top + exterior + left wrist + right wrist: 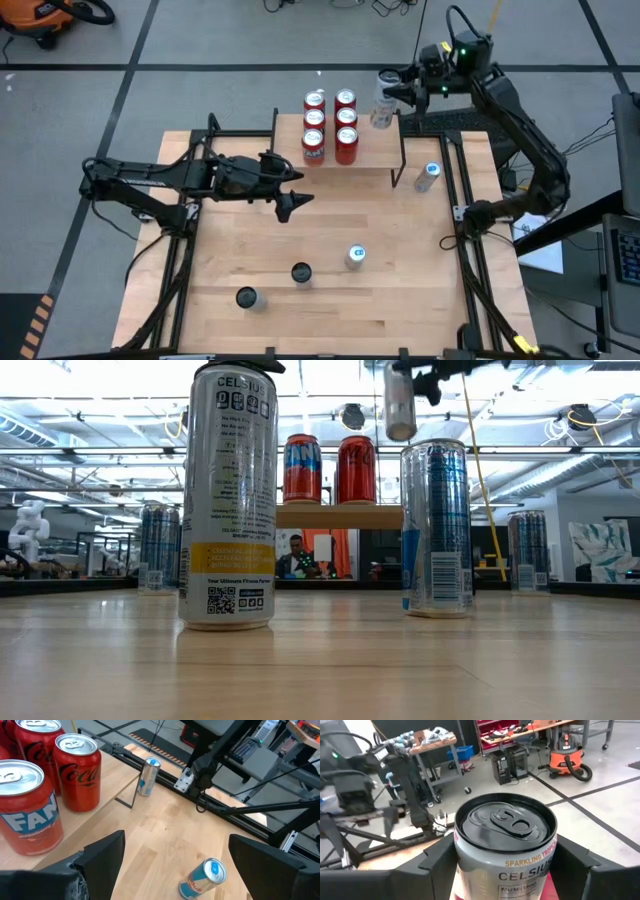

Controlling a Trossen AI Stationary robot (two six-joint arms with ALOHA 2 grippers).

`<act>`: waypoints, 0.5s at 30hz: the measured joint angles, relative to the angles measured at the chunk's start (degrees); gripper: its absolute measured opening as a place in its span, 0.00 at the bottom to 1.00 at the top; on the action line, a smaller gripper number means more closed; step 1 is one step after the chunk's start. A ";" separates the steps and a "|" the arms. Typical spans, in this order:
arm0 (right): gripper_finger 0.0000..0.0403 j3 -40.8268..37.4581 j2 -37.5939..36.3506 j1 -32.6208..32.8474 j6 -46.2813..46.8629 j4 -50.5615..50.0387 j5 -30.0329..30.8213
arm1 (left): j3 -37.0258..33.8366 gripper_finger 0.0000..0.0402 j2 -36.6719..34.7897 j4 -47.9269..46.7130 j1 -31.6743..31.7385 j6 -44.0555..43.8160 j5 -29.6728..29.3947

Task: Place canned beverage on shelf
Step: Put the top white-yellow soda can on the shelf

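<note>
Six red cans [330, 125] stand in two rows on the shelf [375, 150], leaving its right part bare. Right gripper [392, 92] clamps a silver Celsius can [506, 851], upright, in the air above the shelf's right far corner; low view shows the can hanging clear above shelf height. Left gripper [292, 200] hovers over the table [330, 310] just in front of the shelf, fingers spread wide, nothing between them. One blue-and-silver can [427, 177] stands right of the shelf, another [355, 257] mid-table. Two dark-topped cans [273, 284] stand near the front edge.
</note>
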 joint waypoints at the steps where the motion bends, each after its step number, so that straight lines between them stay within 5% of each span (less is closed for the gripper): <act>1: 0.57 -0.01 0.66 -0.83 -1.01 -0.01 -1.16 | 0.00 0.89 0.00 -0.01 0.00 -0.01 0.00; 15: 0.57 -0.02 12.75 -7.59 -10.64 -1.70 -13.00 | -0.04 0.89 0.01 -3.22 2.22 -1.41 0.69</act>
